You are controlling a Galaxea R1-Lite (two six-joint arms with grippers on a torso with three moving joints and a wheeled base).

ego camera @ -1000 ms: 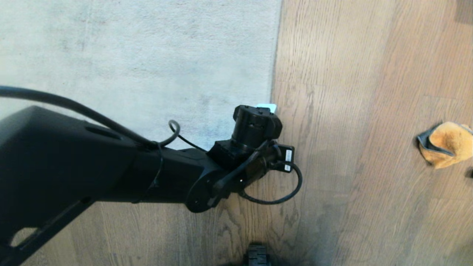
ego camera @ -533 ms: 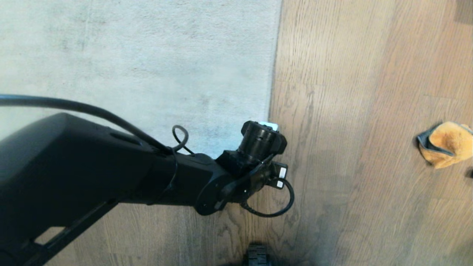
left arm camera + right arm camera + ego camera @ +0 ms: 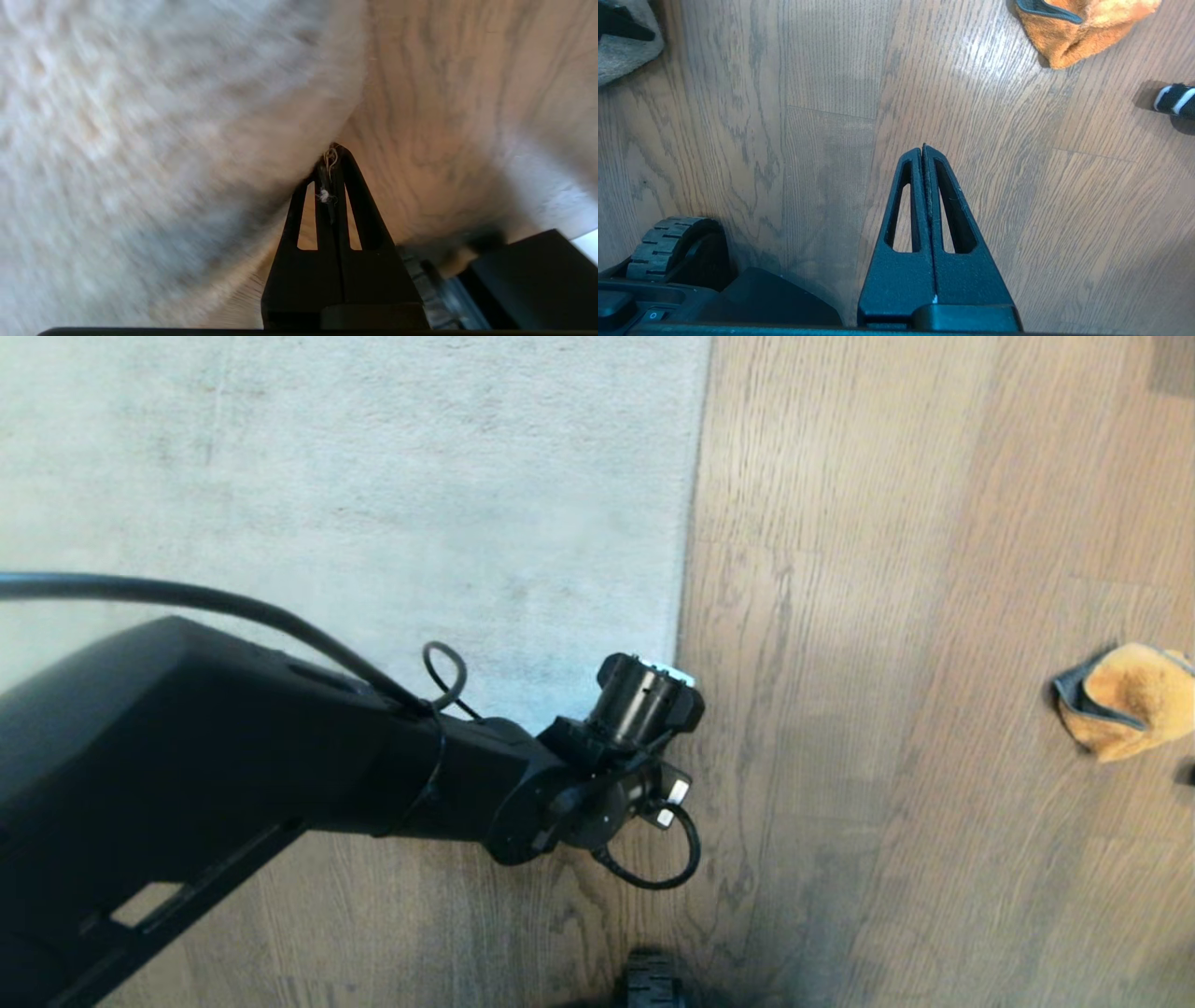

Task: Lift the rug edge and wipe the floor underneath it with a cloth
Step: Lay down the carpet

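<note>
Left gripper (image 3: 332,154) swings back to pale grey-beige rug edge (image 3: 327,116), jaws pinched on corner fibres; lowering the lifted corner.

Wooden floor (image 3: 887,616) under pale rug (image 3: 373,476), orange cloth (image 3: 1125,700), perhaps crumpled.

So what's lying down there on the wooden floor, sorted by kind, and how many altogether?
Rugs: 1, the pale rug
Cloths: 1, the orange cloth
Small black-and-white striped things: 1, too cropped to identify
Total: 3
</note>
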